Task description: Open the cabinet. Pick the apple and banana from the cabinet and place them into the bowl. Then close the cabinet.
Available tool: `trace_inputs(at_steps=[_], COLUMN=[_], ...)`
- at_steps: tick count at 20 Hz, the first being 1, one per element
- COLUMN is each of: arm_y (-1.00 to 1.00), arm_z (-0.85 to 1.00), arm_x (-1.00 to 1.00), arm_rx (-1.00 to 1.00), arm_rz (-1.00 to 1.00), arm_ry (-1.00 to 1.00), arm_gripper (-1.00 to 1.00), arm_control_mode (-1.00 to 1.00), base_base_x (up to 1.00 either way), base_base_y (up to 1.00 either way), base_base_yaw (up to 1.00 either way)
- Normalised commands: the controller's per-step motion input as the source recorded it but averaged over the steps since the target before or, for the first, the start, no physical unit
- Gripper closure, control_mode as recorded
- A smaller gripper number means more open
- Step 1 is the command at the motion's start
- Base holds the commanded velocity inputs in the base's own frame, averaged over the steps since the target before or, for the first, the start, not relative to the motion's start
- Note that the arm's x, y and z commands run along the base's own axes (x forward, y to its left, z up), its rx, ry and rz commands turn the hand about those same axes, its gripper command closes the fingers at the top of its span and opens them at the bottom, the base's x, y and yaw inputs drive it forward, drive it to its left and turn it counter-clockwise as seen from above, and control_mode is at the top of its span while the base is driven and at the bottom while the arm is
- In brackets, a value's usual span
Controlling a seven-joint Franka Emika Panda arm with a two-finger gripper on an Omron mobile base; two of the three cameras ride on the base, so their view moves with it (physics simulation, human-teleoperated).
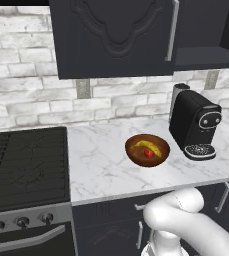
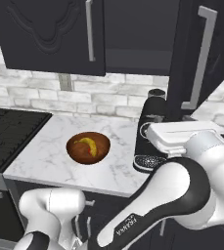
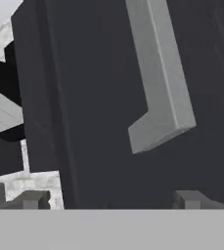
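Two dark fingertips (image 3: 30,199) sit at the near edge of the hand view, and the tool (image 3: 108,200) between them is spread as wide as it goes, gripping nothing, with the face of the swung-out right cabinet door just beyond it. That door's long silver handle (image 3: 157,78) hangs just past the tool, its lower end bent in toward the panel; my read is the hand is lined up here to push or hook the door shut, which is why the jaws stand so far apart. In the right base view the white hand sits low against that open door (image 2: 191,53), beside the door's lower edge, with the black coffee machine (image 2: 150,132) tucked right beside it on the marble worktop (image 2: 45,146). Left of the coffee machine, well apart from the tool, the reddish-brown bowl (image 1: 147,150) rests on the worktop, and both fruits are already in it: the banana (image 1: 148,146) curves across the middle and the apple (image 1: 149,154) sits touching it on the near side. So the picking looks done, and closing up is what remains. Farther back and above the coffee machine, the cabinet (image 1: 111,40) hangs on the brick wall, its left door shut with the bar handle upright, its right half gaping, a bare dark shelf (image 1: 201,55) showing inside. The risk I see is the tool clipping the coffee machine as the door swings home.
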Motion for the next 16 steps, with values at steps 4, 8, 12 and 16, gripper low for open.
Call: trace_inputs(at_steps=[4,8,12,16], arm_y=[1.0,1.0,0.81,0.69], arm_z=[-0.34,-0.18,-0.05,0.0], arm_x=[1.0,1.0,1.0,1.0], arm_rx=[0.0,0.03,0.05,0.01], arm_rz=[0.19,0.12,0.04,0.0], arm_ry=[-0.2,-0.18,-0.16,-0.11], arm_gripper=[-1.0,-1.0,-1.0,-1.0], arm_control_mode=[-1.0,-1.0,-1.0,-1.0], base_base_x=[0.0,0.0,0.0,0.0], base_base_y=[0.0,0.0,0.0,0.0], base_base_yaw=[0.0,0.0,0.0,0.0])
